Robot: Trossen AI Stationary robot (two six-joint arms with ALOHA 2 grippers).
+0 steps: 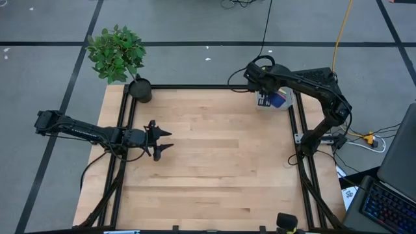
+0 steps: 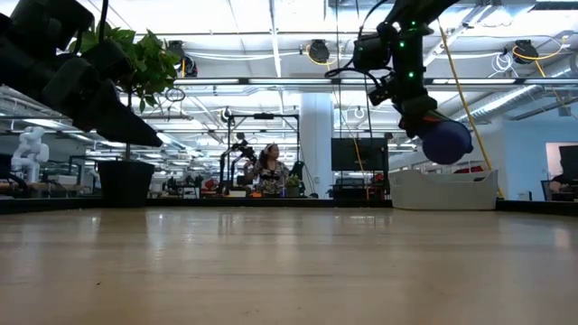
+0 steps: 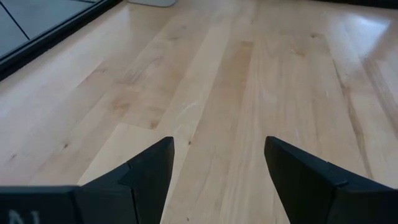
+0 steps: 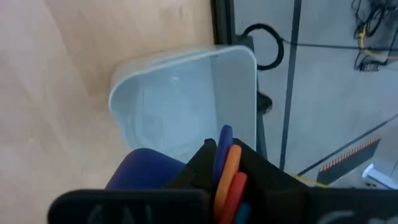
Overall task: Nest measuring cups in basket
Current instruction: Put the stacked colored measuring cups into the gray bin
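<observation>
While above the basket [image 4: 180, 81], the right gripper [image 4: 227, 168] clamps nested measuring cups [image 4: 229, 171].

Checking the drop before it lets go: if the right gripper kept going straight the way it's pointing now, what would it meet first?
Most likely the basket. The right gripper, shut on the stacked measuring cups, points down at its open, empty-looking inside, with nothing visible between. How high it hangs above the basket is hard to judge.

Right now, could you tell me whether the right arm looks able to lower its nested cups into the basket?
Probably yes: the right gripper holds the stacked measuring cups above the basket, which looks empty, with nothing between them.
</observation>
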